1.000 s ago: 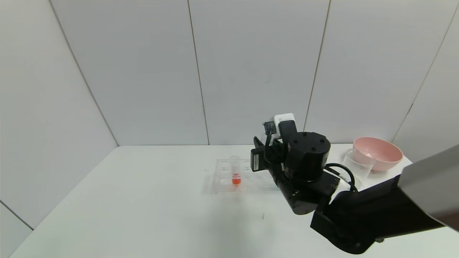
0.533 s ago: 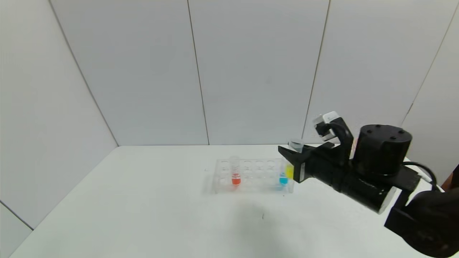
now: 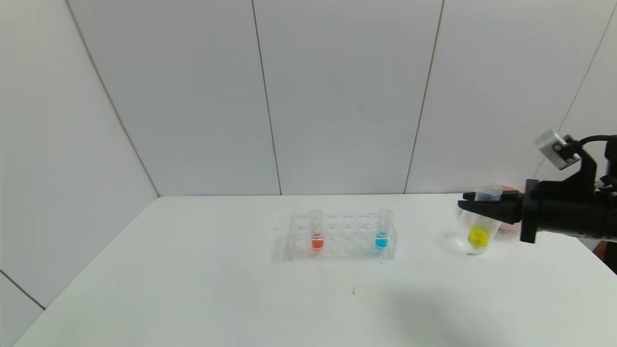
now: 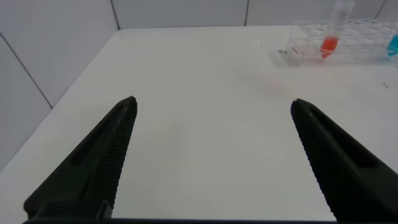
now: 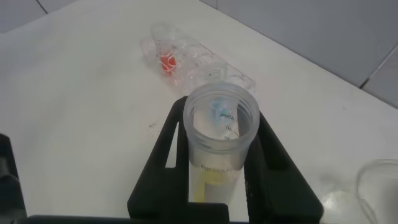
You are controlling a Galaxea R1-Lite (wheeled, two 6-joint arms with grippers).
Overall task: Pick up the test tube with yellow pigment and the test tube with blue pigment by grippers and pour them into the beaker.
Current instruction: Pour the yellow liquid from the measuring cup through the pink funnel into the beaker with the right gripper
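My right gripper [image 3: 475,205] is shut on the test tube with yellow pigment [image 3: 478,236], gripping it just under its rim, at the table's right. The tube [image 5: 221,124] hangs nearly upright between the black fingers [image 5: 155,180]. The beaker [image 5: 379,186] stands just beside it; from the head view the tube overlaps it, so I cannot tell how far apart they are. The test tube with blue pigment [image 3: 382,230] stands upright at the right end of the clear rack [image 3: 340,241]. My left gripper [image 4: 212,102] is open over bare table, far from the rack [image 4: 354,37].
An orange-red tube [image 3: 316,231] stands near the rack's left end. A pink bowl [image 3: 507,227] shows partly behind my right gripper. White wall panels close off the back and both sides of the table [image 3: 217,289].
My right arm has swung from the rack to the right, carrying the yellow tube out of the rack and over to the beaker. The rack and blue tube, partly hidden before, now show in full.
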